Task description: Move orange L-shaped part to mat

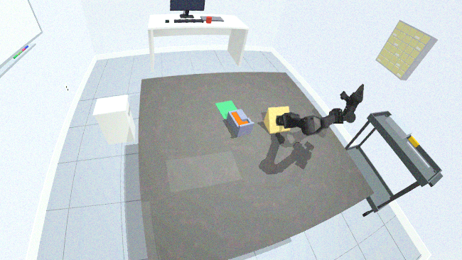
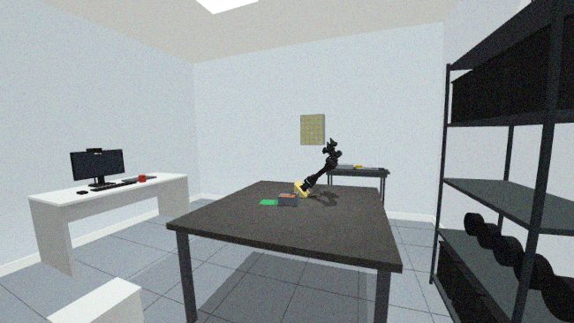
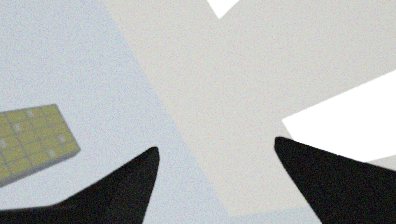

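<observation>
The orange part (image 1: pixel 238 118) (image 2: pixel 288 195) lies in the pocket of the grey tray (image 1: pixel 245 132) (image 2: pixel 288 202), with its L-shaped end toward the near right side in the top view. It looks level; small height differences cannot be told. The green mat (image 1: pixel 225 106) (image 2: pixel 268 202) lies right beside the tray, on its far left side in the top view. My gripper (image 3: pixel 216 147) is open and empty. It is raised high and well away from the tray, pointing up toward the wall and ceiling. The wrist view shows no tray, part or mat.
A yellow block (image 1: pixel 272 122) (image 2: pixel 298 188) stands at the arm's base, a short way from the tray. All stand on the dark table (image 1: pixel 199 213) (image 2: pixel 287 234). A dark side bench (image 1: pixel 405 145) (image 2: pixel 359 173) stands beyond the table edge behind the arm.
</observation>
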`<state>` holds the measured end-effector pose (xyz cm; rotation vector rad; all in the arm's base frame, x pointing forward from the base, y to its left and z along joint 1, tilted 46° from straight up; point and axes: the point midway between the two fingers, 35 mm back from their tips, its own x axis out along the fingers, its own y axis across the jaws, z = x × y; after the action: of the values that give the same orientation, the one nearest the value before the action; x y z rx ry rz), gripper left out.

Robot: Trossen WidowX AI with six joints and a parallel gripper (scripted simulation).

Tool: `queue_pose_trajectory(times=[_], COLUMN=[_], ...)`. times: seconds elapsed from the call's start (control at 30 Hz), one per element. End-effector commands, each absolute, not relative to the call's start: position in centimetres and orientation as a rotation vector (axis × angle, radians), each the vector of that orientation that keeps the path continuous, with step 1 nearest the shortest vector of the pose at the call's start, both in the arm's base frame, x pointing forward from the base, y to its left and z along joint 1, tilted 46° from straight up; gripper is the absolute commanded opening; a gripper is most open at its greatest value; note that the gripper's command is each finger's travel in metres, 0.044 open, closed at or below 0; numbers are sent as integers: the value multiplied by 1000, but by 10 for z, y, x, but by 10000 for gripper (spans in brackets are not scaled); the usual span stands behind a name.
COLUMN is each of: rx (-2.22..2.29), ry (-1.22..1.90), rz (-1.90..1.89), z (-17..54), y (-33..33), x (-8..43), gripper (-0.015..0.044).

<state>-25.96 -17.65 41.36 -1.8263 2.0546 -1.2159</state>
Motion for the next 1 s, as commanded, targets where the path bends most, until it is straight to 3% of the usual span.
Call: queue_pose_trajectory(times=[0.0,0.27,0.6,0.97], rx=[-1827,-1718,-1416,-848], ry=[2042,1654,1142,760], rz=[-1222,-1290,-1204,-751], z=[413,391,339,234], y=[-178,-242,-346,-413], x=[-259,-242,-166,8], gripper=[374,180,180,180])
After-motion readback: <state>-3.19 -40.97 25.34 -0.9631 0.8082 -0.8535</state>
